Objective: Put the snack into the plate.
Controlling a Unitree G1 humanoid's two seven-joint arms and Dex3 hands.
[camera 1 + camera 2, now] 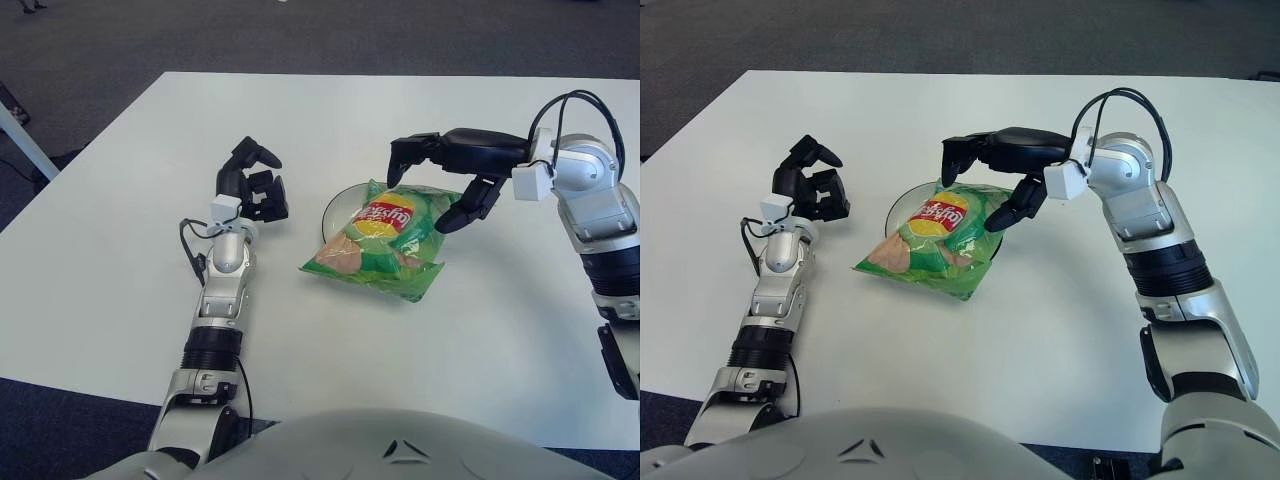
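The snack, a green chip bag with a red and yellow logo, lies flat across the clear glass plate. It covers most of the plate, and its near left corner hangs over the rim onto the table. My right hand hovers just over the bag's far right end with its fingers spread, and it grips nothing. My left hand shows left of the plate with its fingers curled and holds nothing.
The white table runs wide around the plate, with its front edge near my body. Beyond the far edge is dark carpet. A cable loops over my right wrist.
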